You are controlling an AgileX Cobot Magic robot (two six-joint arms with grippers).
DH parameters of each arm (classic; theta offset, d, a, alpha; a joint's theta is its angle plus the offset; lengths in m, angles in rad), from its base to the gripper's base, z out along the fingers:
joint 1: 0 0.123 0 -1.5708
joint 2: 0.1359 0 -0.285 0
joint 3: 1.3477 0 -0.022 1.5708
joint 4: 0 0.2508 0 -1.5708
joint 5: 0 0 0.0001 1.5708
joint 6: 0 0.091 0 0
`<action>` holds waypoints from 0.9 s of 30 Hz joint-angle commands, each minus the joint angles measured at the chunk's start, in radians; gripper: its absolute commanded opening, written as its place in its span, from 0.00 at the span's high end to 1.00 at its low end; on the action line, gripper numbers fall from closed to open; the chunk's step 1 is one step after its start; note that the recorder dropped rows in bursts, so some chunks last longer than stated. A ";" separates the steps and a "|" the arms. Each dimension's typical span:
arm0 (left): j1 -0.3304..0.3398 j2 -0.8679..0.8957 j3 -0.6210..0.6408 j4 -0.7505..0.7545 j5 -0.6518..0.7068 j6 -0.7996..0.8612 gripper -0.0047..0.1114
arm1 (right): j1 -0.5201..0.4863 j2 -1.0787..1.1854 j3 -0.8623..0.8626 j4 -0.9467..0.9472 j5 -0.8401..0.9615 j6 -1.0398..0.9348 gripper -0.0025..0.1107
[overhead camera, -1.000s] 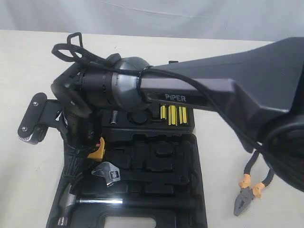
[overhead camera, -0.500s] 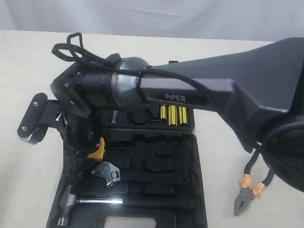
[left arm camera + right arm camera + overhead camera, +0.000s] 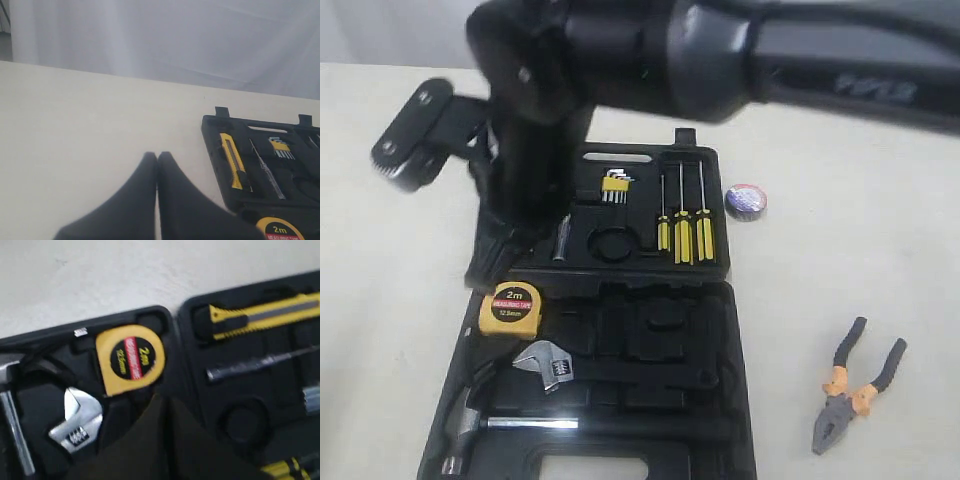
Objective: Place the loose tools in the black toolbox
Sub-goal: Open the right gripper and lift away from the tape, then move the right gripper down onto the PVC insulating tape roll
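Pliers [image 3: 842, 398] lie apart from toolbox [image 3: 730, 420] edge.

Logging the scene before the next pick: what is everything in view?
toolbox: 1, black, open on cream table
wrench: 1, silver, in toolbox
hammer: 1, steel, in toolbox
tape measure: 1, yellow, in toolbox beside wrench
utility knife: 1, yellow-black, in toolbox's other half
thin silver tool: 1, beside utility knife
screwdrivers: 3, yellow handles, in toolbox
hex keys: 1 set, yellow holder, in toolbox
tape roll: 1, blue, on table right of toolbox
pliers: 1, black-orange handles, on table right of toolbox
left end effector: 1, black, closed, empty
right end effector: 1, black, closed, empty, above toolbox
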 commanded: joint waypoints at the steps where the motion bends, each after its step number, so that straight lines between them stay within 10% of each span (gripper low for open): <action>1: -0.006 0.004 -0.005 0.004 0.001 0.000 0.96 | -0.076 -0.110 -0.001 0.000 0.155 0.117 0.98; 13: -0.006 0.004 -0.005 0.004 0.001 0.000 0.96 | -0.184 -0.494 0.329 -0.162 0.208 0.386 0.98; 27: -0.006 0.004 -0.005 0.004 0.001 0.000 0.96 | -0.579 -0.465 0.480 -0.076 -0.003 0.407 0.98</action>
